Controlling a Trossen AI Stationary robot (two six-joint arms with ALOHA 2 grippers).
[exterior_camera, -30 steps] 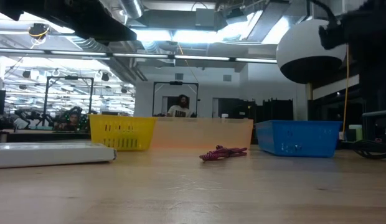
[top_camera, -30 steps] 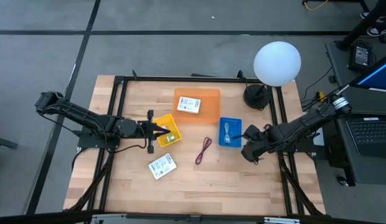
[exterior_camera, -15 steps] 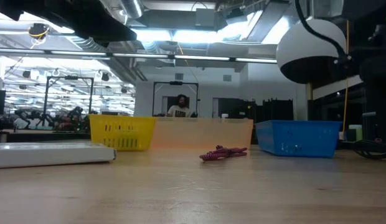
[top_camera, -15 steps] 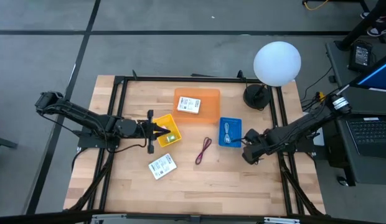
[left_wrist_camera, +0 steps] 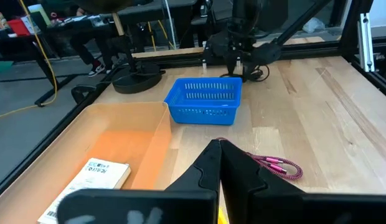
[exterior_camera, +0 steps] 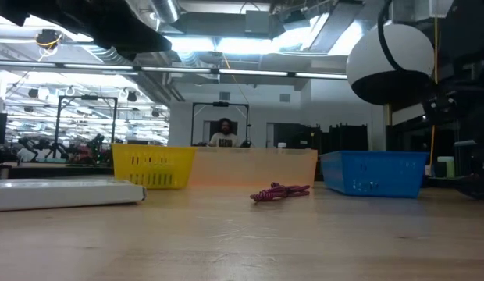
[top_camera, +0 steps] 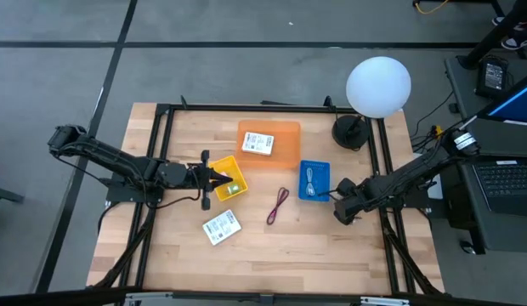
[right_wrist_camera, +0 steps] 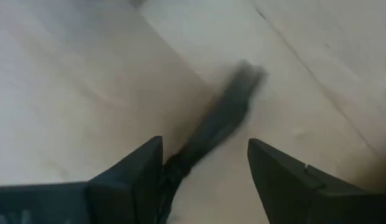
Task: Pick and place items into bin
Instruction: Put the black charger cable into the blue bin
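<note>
Right gripper (top_camera: 338, 210), fingers spread, hangs near the surface's (top_camera: 272, 255) right edge beside the blue bin (top_camera: 314, 180). Left gripper (top_camera: 223, 177), fingers pressed together, sits over the yellow bin (top_camera: 219, 164). Dark red cord (top_camera: 277, 205) and one white packet (top_camera: 221, 226) lie on open wood; another packet (top_camera: 257, 142) rests in the orange bin (top_camera: 286, 146).

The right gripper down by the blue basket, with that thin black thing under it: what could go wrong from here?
The right gripper hangs open over the thin black piece, which lies flat on the table and off-centre between the fingers; a close may pinch only its end or slide off it. The blue basket sits right beside this gripper, so a lift or swing could nudge it. The left gripper waits shut over the yellow basket, out of the way.
</note>
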